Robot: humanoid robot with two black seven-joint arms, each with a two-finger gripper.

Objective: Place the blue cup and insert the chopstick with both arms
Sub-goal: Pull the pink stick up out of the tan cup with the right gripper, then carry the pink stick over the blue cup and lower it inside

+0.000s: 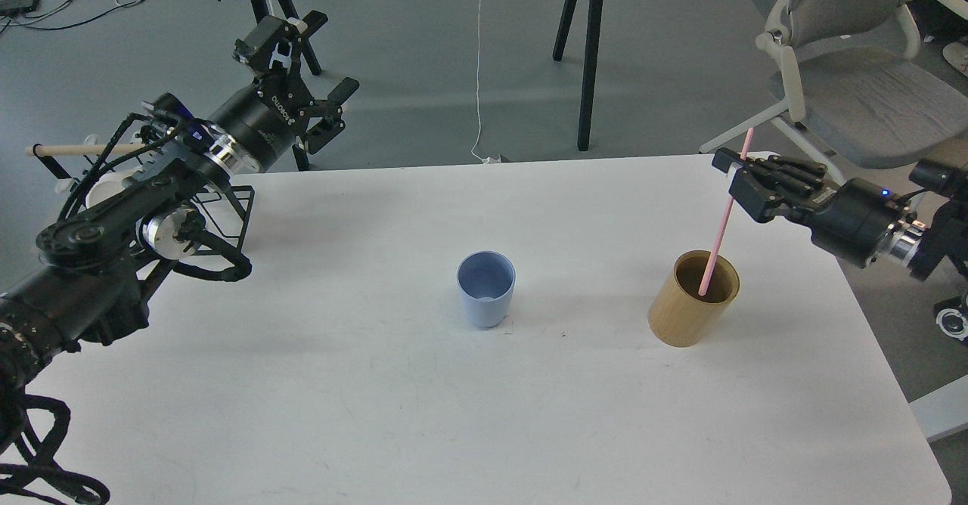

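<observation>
Centrally, white bench (378,414) carrying all task items. Left arm (113,233), black with silver rings, over far-left corner above a black wire rack (227,218); left gripper (306,63) raised beyond far edge, fingers spread wide, nothing between them. Right arm (870,221) entering past right edge; right gripper (737,168) over far-right corner, fingers closed narrowly on upper part of chopstick (720,225). Tan wooden holder (684,312) upright toward right edge, roughly midway between near and far edges. Blue cup (485,293) upright at bench centre, mouth open, well apart from holder. Chopstick, thin and pink, tilted with top toward right edge, lower end inside holder mouth; contact with holder floor not discernible.
</observation>
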